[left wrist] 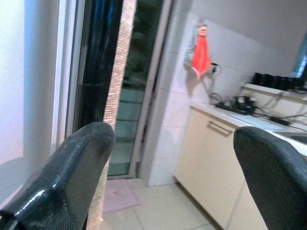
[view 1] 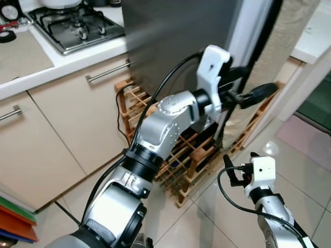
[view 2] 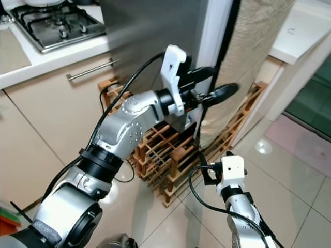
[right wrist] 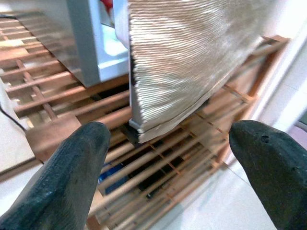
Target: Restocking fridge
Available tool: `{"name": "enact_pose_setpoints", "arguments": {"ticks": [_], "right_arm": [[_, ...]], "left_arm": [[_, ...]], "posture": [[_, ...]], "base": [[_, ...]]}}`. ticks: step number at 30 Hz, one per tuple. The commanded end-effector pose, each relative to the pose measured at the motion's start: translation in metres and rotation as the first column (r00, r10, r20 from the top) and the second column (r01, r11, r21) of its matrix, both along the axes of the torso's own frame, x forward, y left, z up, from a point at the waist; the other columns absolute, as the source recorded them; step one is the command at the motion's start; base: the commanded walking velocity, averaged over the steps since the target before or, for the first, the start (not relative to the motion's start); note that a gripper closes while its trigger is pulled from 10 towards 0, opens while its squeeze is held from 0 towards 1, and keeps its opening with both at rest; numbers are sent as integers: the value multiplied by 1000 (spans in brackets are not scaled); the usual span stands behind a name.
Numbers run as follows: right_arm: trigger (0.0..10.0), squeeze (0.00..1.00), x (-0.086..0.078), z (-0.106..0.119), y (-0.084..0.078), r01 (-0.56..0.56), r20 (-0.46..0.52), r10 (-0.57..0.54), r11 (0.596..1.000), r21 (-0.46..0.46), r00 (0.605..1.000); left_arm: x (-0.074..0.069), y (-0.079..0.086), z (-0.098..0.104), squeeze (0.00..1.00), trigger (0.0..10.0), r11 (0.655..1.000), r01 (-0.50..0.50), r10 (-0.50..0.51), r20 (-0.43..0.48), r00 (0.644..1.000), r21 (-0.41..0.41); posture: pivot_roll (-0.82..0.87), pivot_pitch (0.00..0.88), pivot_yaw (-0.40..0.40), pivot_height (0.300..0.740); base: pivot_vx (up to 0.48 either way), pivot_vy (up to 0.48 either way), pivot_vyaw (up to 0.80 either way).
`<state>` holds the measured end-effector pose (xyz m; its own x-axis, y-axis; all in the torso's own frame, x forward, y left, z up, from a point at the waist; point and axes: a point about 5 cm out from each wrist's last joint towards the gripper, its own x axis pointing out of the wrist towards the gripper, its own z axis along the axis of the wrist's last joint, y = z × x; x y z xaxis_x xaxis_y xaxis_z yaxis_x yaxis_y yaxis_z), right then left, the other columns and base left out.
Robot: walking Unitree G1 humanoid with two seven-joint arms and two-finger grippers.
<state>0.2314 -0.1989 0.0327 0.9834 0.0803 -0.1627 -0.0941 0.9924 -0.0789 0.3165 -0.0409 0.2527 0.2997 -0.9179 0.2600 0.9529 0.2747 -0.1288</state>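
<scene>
So the left end effector is up at the fridge, fingers spread, reaching into the dark gap at the edge of its ribbed door. The right end effector hangs low over the floor tiles, also spread, near the wooden rack under the fridge.
</scene>
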Motion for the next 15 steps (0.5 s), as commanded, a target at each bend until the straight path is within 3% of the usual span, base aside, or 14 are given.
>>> {"name": "enact_pose_setpoints", "arguments": {"ticks": [1, 6, 12, 14, 15], "right_arm": [[10000, 0, 1, 1, -3, 1, 7, -1, 1000, -14, 1000], [10000, 0, 4, 2, -2, 2, 17, -1, 1000, -14, 1000], [10000, 0, 13, 12, 10, -81, 47, 82, 996, -26, 995], [10000, 0, 20, 15, 25, -168, 49, 167, 986, 14, 985], [10000, 0, 20, 15, 25, -168, 49, 167, 986, 14, 985]], "left_arm": [[-41, -56, 23, 0, 10000, 967, 190, -199, -35, 979, -171], [-38, -50, 20, 0, 10000, 976, 163, -167, -20, 986, -143], [-21, -26, 8, 0, 10000, 996, 27, -28, -13, 1000, -85], [-9, -11, -8, 0, 10000, 997, -68, 67, -22, 998, -29], [-9, -11, -8, 0, 10000, 997, -68, 67, -22, 998, -29]], "posture": [[20, 17, 14, 732], [21, 14, 13, 732], [21, 13, 14, 732], [29, 13, 16, 732], [29, 13, 16, 732]], "base": [[0, 0, 0], [0, 0, 0], [0, 0, 0], [0, 0, 0], [0, 0, 0]]}}
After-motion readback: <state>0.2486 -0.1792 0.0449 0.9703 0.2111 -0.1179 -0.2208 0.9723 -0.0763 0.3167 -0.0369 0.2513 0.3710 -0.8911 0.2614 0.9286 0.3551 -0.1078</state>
